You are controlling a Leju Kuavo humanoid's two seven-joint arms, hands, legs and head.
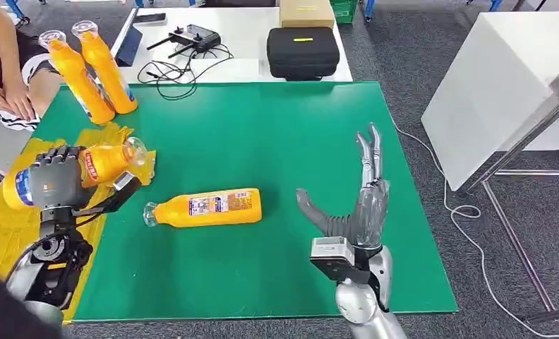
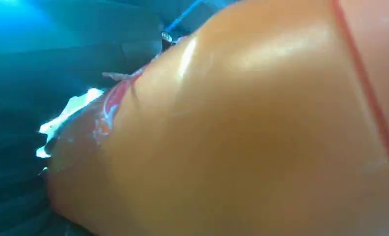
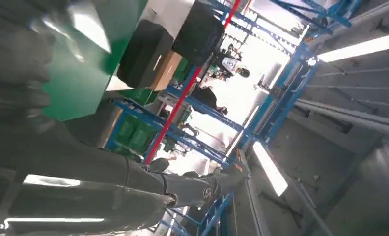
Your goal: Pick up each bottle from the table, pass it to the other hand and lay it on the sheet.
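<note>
- Far left on the green counter (image 1: 277, 127) stand two upright orange bottles (image 1: 93, 70) — a person's arm (image 1: 5, 67) rests just beyond them; a black case (image 1: 303, 51) and a controller (image 1: 192, 37) sit further back.
- Left hand (image 1: 54, 180) is clamped round a tilted held bottle (image 1: 107, 161) over the yellow sheet (image 1: 1, 226).
- A lying bottle (image 1: 209, 207) rests mid-counter, between the hands — right hand (image 1: 358, 205) is spread, holding nothing.

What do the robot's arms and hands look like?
The arms are shiny silver metal with rounded joints. The left hand is dark grey with chunky ribbed fingers, and thin black cables loop around its wrist. The right hand is see-through smoky grey with long slim fingers and a thick thumb, above a boxy grey wrist block.
</note>
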